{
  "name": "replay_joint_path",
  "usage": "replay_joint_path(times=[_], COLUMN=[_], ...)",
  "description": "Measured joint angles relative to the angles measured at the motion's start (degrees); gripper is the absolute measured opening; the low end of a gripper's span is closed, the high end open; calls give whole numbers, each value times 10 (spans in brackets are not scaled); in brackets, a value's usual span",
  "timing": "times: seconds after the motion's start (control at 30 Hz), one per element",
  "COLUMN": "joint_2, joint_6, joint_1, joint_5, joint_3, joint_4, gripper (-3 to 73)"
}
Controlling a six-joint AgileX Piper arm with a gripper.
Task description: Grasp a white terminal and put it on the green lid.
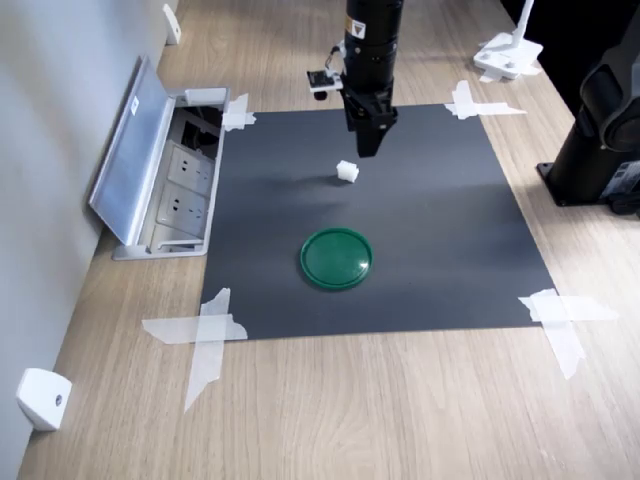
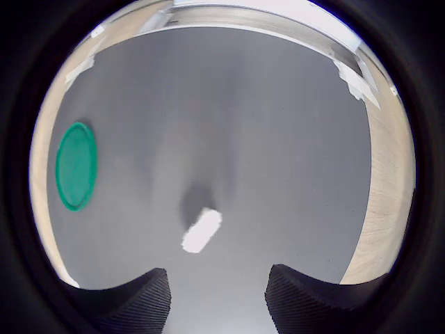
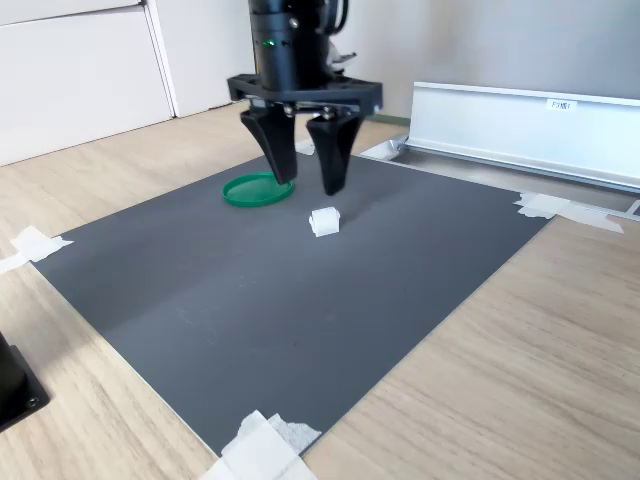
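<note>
The white terminal point(image 1: 347, 172) lies on the dark grey mat point(image 1: 430, 250) that is taped to the wooden tabletop point(image 1: 400, 410), apart from the green lid point(image 1: 336, 258). In the first exterior view the terminal sits above the lid, toward the far edge of the mat; in the second exterior view the terminal point(image 3: 324, 221) is nearer the camera than the lid point(image 3: 258, 189) and to the lid's right. The wrist view shows the terminal point(image 2: 202, 230) as a short oblong whose long axis runs on a diagonal across the picture, one end toward the gap between the fingers point(image 2: 135, 299), the other angled away. In both exterior views it looks closer to a small cube, so its true long axis is hard to judge there.

The gripper point(image 3: 306, 185) hangs above the mat with its fingers spread and nothing between them, tips pointing down at the mat. In the second exterior view the tips hang above the terminal, slightly to the camera's side, clear of it; in the first exterior view the gripper point(image 1: 369, 150) is just above and right of the terminal. The lid lies flat, rim up, with nothing on it.
</note>
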Motion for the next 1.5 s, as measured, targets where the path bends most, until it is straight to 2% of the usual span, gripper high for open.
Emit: replay_joint_path(times=[0.37, 0.6, 0.8, 1.0, 1.27, 1.4, 1.5], joint_2=[44, 72, 86, 90, 90, 89, 78], joint_6=[-92, -98, -91, -90, -89, -89, -89], joint_1=[9, 9, 9, 9, 9, 15, 39], joint_5=[-18, -48, -61, -66, -66, -64, -46], joint_3=[-1, -1, -1, -1, -1, -1, -9], joint_4=[17, 21, 38, 43, 43, 42, 44], gripper=[587, 585, 560, 477, 255, 241, 241])
